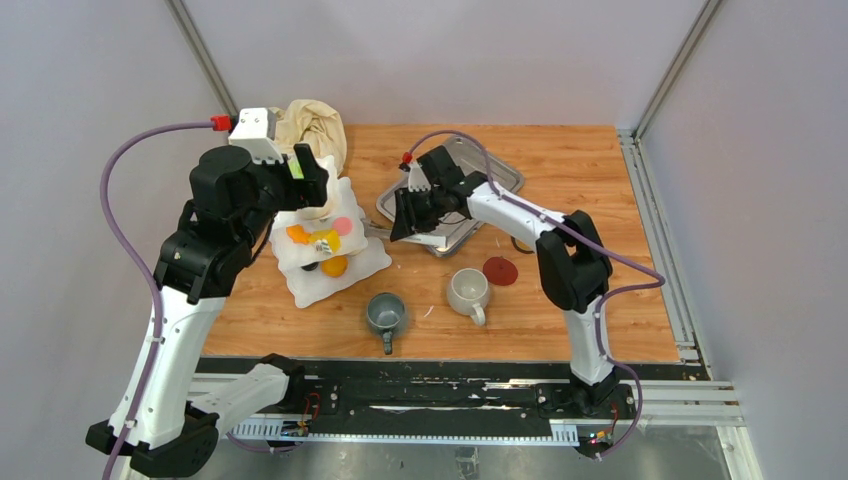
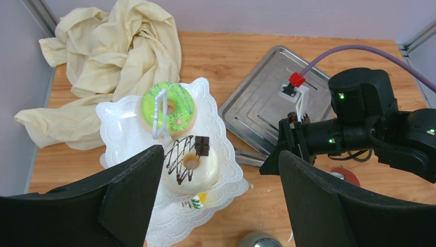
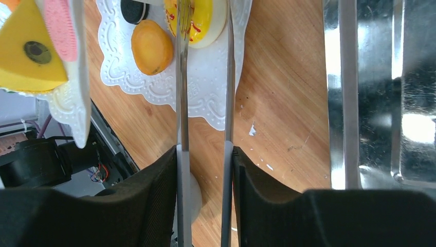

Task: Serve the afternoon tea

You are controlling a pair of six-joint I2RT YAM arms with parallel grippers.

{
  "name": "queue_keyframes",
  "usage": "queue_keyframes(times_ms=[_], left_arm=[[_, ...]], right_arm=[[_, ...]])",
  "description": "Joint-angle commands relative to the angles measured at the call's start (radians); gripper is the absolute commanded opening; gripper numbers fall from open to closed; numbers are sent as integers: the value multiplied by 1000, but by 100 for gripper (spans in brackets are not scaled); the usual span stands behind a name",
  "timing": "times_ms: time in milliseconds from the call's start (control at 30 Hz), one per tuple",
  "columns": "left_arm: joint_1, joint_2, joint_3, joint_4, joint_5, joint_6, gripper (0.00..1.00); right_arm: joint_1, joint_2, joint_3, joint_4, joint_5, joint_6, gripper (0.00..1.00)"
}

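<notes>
Steel tongs (image 3: 229,77) clenched in R gripper (image 3: 205,154), one tip over yellow pastry (image 3: 198,18) at top centre of R wrist view. Orange pastry (image 3: 151,46) just left of it, on white stand (image 3: 205,87). L gripper (image 2: 221,164) released, fingers wide, above stand w/ green doughnut (image 2: 168,107), centre-left of L wrist view. Grey mug (image 1: 386,314) and white mug (image 1: 468,290) at lower centre of top view, apart from stand.

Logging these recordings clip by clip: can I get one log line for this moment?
left jaws open over stand | right jaws shut on tongs | tips at yellow doughnut
</notes>
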State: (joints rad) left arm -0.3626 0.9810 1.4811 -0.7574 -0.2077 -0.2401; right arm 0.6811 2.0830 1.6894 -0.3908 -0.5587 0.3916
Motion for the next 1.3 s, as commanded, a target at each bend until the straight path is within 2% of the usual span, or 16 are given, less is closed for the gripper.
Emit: queue_keyframes(times_ms=[0,233,367,500,633,733,767,867,1033,1167,1267], left_arm=[[-5,-11,20,5,-12,-5,86],[-6,-21,9,6,-24,-7,86],[-5,-22,11,3,-20,-18,87],[-4,-12,-3,17,-5,-27,87],[-7,14,-16,20,64,-33,86],[-32,28,-25,22,122,-24,85],[-56,33,-26,20,123,-14,85],[-137,44,-40,19,112,1,85],[-312,56,-92,3,65,7,85],[-510,66,-123,-16,-83,3,86],[-559,59,-159,-14,-118,-31,86]], right_arm=[[1,-111,-18,-2,35,-24,39],[-46,-264,-145,9,112,-22,37],[-110,-425,-266,0,226,-45,37],[-242,-672,-466,33,374,-79,36],[-354,-906,-658,40,679,-163,40],[-531,-994,-765,43,659,-154,42],[-598,-1002,-798,43,661,-146,40],[-669,-998,-845,69,735,-127,38],[-689,-887,-858,163,817,-125,38],[-704,-731,-819,226,902,-140,38],[-722,-625,-788,334,905,-182,38]])
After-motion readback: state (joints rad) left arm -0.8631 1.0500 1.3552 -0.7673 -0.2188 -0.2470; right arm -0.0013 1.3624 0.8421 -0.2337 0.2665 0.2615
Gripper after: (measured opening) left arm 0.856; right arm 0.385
